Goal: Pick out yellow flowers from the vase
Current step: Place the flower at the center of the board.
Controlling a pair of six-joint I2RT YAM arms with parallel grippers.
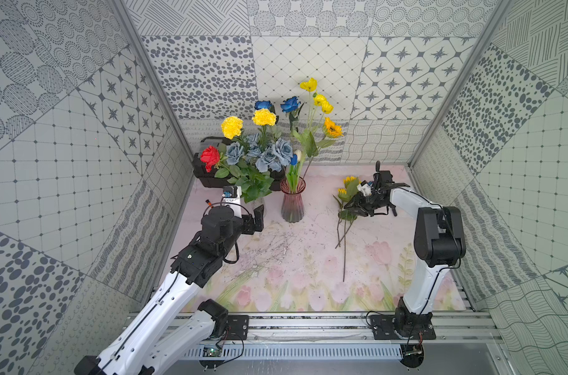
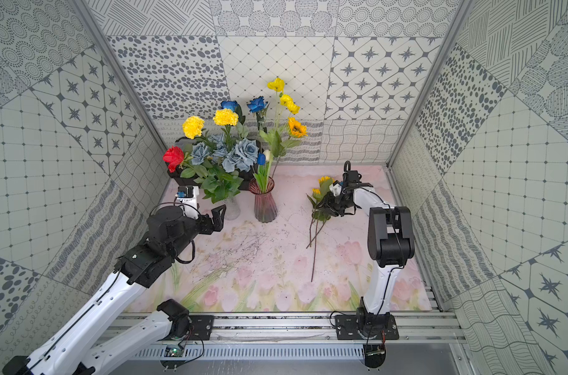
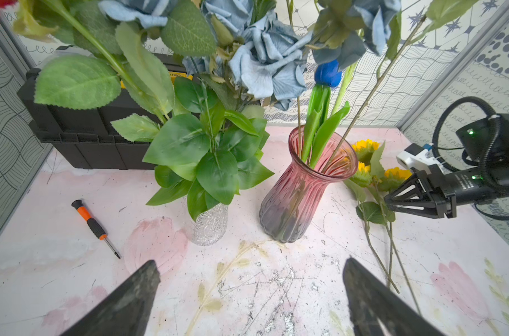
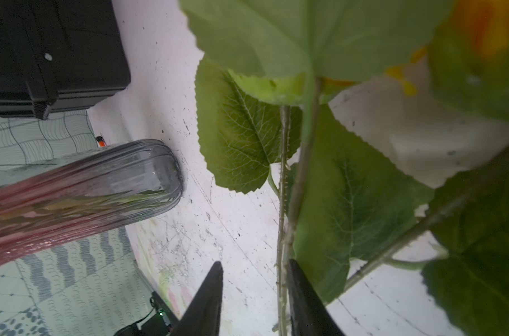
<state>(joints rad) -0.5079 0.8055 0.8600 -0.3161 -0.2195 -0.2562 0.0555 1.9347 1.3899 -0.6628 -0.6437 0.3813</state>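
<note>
Your top views look down from high up front, near-identical. Wrist cams sit low and close, sharing the pink vase (image 3: 294, 197).

The right pincer (image 2: 323, 206) sits among the leaves of yellow sunflowers (image 2: 325, 179) lying on the worktop (image 2: 276, 266). The pink vase (image 2: 265, 207) stands between it and the left pincer (image 2: 220, 212), which is just beside the clear vase (image 2: 232, 210).

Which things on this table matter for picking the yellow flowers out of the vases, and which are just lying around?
Part of the job: yellow carnations, yellow poppies, standing sunflower, pink vase, clear vase, laid-out sunflowers.
Just lying about: screwdriver, black toolbox, grey-blue roses, red flower.
</note>
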